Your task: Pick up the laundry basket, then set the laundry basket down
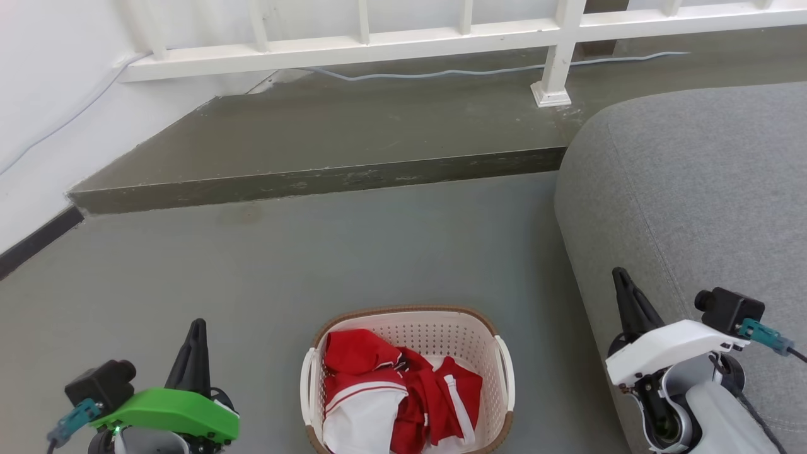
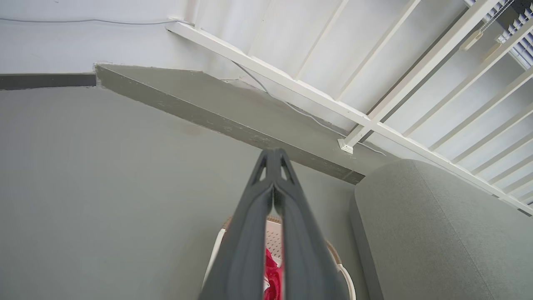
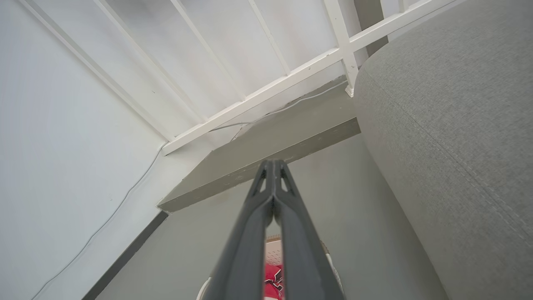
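Note:
The laundry basket (image 1: 435,331), cream-white and perforated with a brown rim, stands on the grey floor at the bottom centre of the head view, holding red and white clothes (image 1: 391,394). A white handle shows on each side. My left gripper (image 1: 197,331) is shut and empty, well to the basket's left. On the other side, over the sofa edge, my right gripper (image 1: 621,277) is shut with nothing in it. In the left wrist view the basket (image 2: 272,237) peeks out behind my closed fingers (image 2: 272,156). The right wrist view shows the basket (image 3: 272,248) behind its closed fingers (image 3: 272,164).
A grey sofa (image 1: 693,202) rises close on the right of the basket. A raised grey step (image 1: 328,180) crosses the floor ahead, with a white railing (image 1: 555,57) and a cable (image 1: 441,72) on it. A white wall (image 1: 44,126) stands at the left.

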